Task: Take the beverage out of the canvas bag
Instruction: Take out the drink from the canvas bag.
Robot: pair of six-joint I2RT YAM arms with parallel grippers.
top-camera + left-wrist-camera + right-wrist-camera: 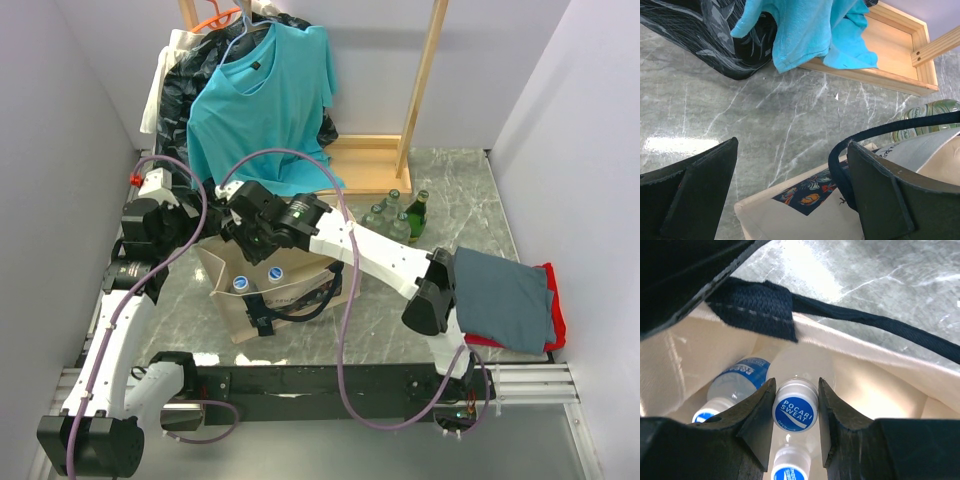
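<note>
The beige canvas bag [300, 288] stands open on the marble table, with black strap handles and a dark floral print [810, 192]. Inside it [880, 385] are three Pocari Sweat bottles. My right gripper [796, 386] reaches down into the bag and is shut on the white-and-blue cap of the middle bottle [795, 409]. A second bottle [737, 380] leans at the left and a third cap [787, 467] shows below. In the top view the right gripper [250, 245] is at the bag's far side, beside two caps [240, 283]. My left gripper [792, 145] is open above the bag's far corner, with one finger [880, 190] inside a handle loop.
Green glass bottles [400, 215] stand behind the bag on the right. A teal shirt [265, 100] and dark patterned cloth [715, 40] hang from a wooden rack with a wooden base [890, 45]. Folded grey and red cloths [505, 295] lie at the right.
</note>
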